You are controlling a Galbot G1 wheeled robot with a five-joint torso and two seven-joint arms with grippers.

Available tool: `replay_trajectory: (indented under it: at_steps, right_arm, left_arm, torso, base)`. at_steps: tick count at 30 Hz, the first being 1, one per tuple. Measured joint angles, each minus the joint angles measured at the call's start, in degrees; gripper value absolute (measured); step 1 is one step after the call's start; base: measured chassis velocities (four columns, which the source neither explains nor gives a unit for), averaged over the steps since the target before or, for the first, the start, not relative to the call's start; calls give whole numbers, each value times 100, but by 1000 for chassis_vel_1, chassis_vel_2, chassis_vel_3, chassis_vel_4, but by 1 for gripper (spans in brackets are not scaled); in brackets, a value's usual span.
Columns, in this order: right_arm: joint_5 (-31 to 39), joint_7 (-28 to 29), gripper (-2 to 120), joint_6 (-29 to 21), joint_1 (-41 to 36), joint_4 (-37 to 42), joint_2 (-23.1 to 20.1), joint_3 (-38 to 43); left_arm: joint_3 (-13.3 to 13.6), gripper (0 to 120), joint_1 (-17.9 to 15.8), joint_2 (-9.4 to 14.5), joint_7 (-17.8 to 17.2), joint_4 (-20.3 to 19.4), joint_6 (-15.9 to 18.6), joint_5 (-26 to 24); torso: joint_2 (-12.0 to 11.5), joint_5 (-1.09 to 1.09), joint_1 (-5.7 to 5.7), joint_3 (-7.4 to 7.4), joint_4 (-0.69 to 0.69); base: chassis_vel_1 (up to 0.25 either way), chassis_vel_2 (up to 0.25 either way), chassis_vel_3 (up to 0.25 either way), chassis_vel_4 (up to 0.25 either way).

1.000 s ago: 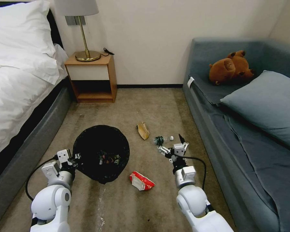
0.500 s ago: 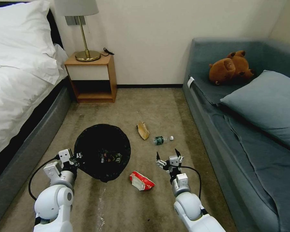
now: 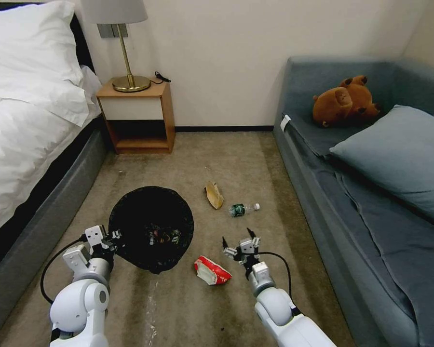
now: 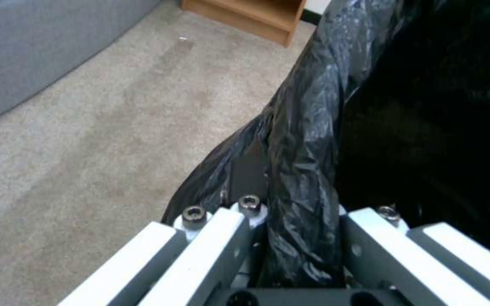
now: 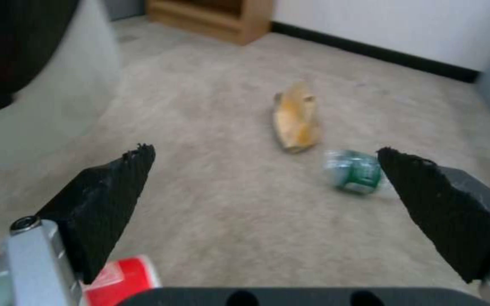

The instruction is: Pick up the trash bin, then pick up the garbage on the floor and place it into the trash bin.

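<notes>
Beige short-pile carpet (image 3: 236, 159), worn darker in streaks, runs between a bed (image 3: 29, 120) with white linen on my left and a grey-blue sofa (image 3: 371, 202) on my right. Plain cream wall behind, dark skirting along its foot. Wooden nightstand (image 3: 137, 118) with a brass lamp (image 3: 128, 58) stands by the bed head. Brown plush (image 3: 345, 102) and a grey cushion (image 3: 400, 154) lie on the sofa.

My left gripper (image 3: 110, 240) is clamped on the bin (image 3: 151, 228) rim: in the left wrist view, crinkly black liner (image 4: 304, 170) is pinched between the white fingers (image 4: 222, 238). Bin is round, glossy black bag over it, some litter visible inside. I cannot tell whether it is off the floor.

My right gripper (image 3: 237, 241) hangs low over the carpet, jaws wide apart, black wedge pads (image 5: 109, 199) holding nothing. Red-and-white wrapper (image 3: 211, 271), crumpled, lies just beside it towards the bin. Ahead of the jaws: small clear bottle (image 3: 243, 209) with green label, on its side, and a long yellow-brown packet (image 3: 214, 194) just beyond it. Nothing between the jaws and those pieces but bare carpet.
</notes>
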Motion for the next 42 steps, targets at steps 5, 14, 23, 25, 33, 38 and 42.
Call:
replay_trajectory:
  at_steps: [5,14,23,25,33,38,42]
  right_arm:
    - [-72,-519,100,43,317,-375,-61,-382]
    - [-302,-1355,100,467,749,-1238,-96,-929]
    - [-410,-1885,100,866,1175,-2132,-53,-1232]
    - [-418,-1911,100,961,1257,-2296,-7,-1239]
    - [-206,-2029,100,1144,1548,-2930,119,-1382]
    - [-232,-2267,100,1287,1597,-3328,197,-1279]
    - [-238,-2324,100,1308,1599,-3350,207,-1222]
  left_arm:
    - [-22,2,26,-2,-4,16,-1,2]
    - [-31,2,76,-89,-6,-2,-2,99]
    - [-41,2,83,-121,-8,-2,-15,172]
    - [-42,2,87,-124,-7,8,-24,179]
    - [-29,2,101,-171,7,35,-92,254]
    - [-32,2,76,-166,5,16,-92,255]
    - [-24,2,64,-165,5,21,-93,256]
  torso:
    - [0,0,0,0,0]
    - [0,0,0,0,0]
    - [0,0,0,0,-1]
    - [0,0,0,0,-1]
    - [0,0,0,0,0]
    - [0,0,0,0,0]
    - [0,0,0,0,0]
  base:
    - [0,0,0,0]
    - [0,0,0,0]
    - [0,0,0,0]
    - [0,0,0,0]
    - [0,0,0,0]
    - [0,0,0,0]
    - [0,0,0,0]
